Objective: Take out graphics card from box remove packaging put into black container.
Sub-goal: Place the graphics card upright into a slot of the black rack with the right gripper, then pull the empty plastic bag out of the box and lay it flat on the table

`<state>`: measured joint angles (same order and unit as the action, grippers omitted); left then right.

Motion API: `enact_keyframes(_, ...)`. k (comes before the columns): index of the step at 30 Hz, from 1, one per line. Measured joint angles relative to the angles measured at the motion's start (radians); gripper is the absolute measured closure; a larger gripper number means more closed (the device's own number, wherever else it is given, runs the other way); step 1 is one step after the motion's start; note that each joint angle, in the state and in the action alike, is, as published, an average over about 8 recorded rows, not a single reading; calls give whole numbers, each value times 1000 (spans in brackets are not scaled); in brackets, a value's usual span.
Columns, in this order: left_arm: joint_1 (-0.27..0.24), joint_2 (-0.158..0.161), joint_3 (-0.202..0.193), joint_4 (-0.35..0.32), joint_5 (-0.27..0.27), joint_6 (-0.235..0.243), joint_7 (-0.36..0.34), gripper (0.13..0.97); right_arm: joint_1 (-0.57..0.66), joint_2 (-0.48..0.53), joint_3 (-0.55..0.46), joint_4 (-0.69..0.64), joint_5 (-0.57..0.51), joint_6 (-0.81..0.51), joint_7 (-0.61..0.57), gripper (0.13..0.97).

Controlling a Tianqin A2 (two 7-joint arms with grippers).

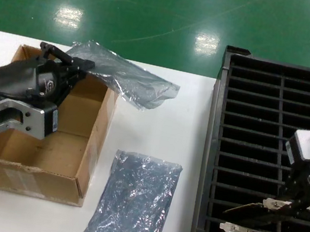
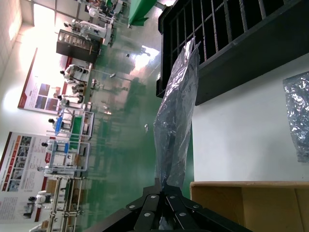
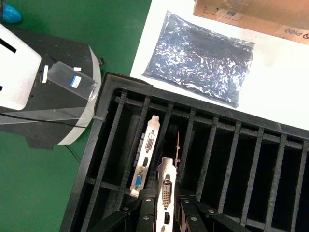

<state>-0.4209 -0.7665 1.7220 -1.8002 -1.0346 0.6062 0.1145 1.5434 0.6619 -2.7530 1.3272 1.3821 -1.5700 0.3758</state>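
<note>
Box (image 1: 68, 164): brown corrugated cardboard, matt, raw cut edges, pale paper label on its side.
Held packaging (image 1: 127, 76): thin translucent grey plastic film, crinkled, glossy highlights.
Second bag (image 1: 135, 200) flat on desk: same film, blue-grey, finely wrinkled, shiny.
Desk (image 1: 164, 130): white, smooth, low sheen.
Black container (image 1: 211, 162): black moulded plastic, matt, ribbed walls.
Graphics card (image 3: 165, 198) in right tool (image 3: 166, 220): bright silver metal bracket, smooth.
Second card (image 3: 144, 157): same silver bracket, blue plastic port.
Left tool (image 1: 71, 62): black matt fingers; brushed bare metal housing behind.
Floor (image 1: 131, 10): green, glossy, reflecting lamps.
</note>
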Motion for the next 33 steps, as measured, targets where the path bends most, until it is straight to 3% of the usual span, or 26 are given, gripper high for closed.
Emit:
enact_keyframes(13,0,0,0,0,0,0,0,959,-12,-33,0,-24,11,0,-23,870)
enact_keyframes(22,0,0,0,0,0,0,0,959,-6,8,14,18,60,0,-28,766)
enact_keyframes(30,0,0,0,0,0,0,0,959,-67,97,115,105,80,12,-27,595)
enact_keyframes(33,0,1,0,0,1,1,-1,959,-75,106,126,114,80,15,-28,595)
